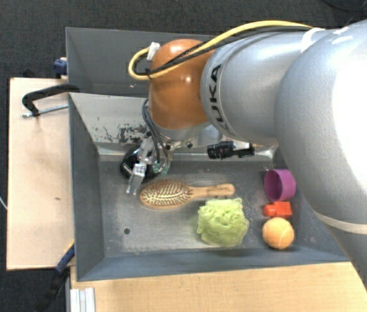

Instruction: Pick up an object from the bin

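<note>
Silver arm (254, 90) marked KUKA, claw (135, 177) by the bristly head of a light wooden oval hairbrush (182, 194), can't tell claw's grip

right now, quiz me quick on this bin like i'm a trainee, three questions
1. True or false: the wooden hairbrush has its handle pointing to the view's right.
2. Which lies nearest the pincer? A) the hairbrush B) the purple cup C) the yellow-orange ball
3. Fill in: the small orange block sits between the purple cup and the ____.
Key: 1 true; 2 A; 3 yellow-orange ball.
</note>
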